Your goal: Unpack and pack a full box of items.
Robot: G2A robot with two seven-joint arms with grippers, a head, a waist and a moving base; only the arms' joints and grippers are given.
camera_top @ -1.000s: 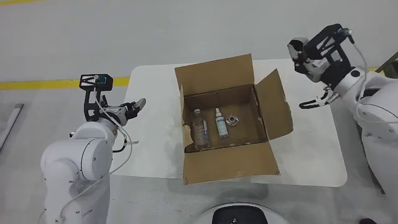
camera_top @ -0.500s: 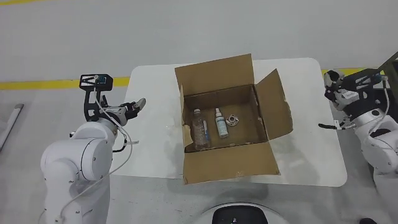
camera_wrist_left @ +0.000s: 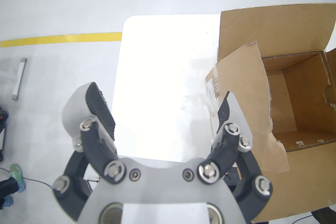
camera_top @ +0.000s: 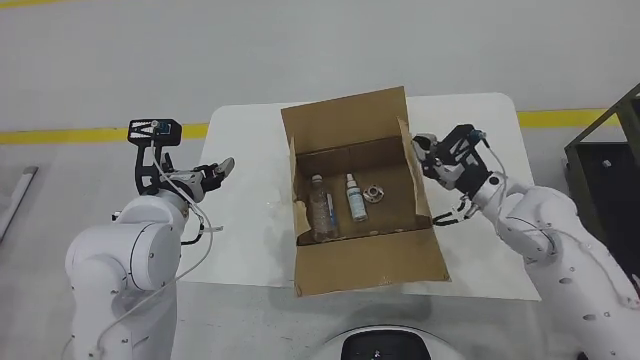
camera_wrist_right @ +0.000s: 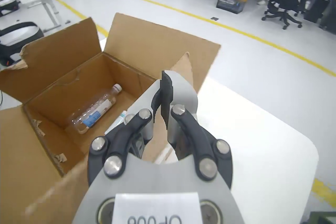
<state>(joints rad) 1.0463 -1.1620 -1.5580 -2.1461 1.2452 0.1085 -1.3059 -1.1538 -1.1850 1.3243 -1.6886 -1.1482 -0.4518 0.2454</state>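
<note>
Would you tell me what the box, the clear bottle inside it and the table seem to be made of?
The box: matte brown corrugated cardboard, by its torn, fluted edges. The bottle: probably clear glossy plastic, see-through, with a white cap. The table: smooth white top; laminate or painted board, unclear.

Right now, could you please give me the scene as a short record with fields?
Table: white table, rounded corners
Box: open cardboard box, mid-table
Contents: clear bottle, small spray bottle, round metal part, lying on the bottom
Left gripper: open, empty, at the table's left edge
Right gripper: shut, empty, pushing the box's right flap upright
</note>
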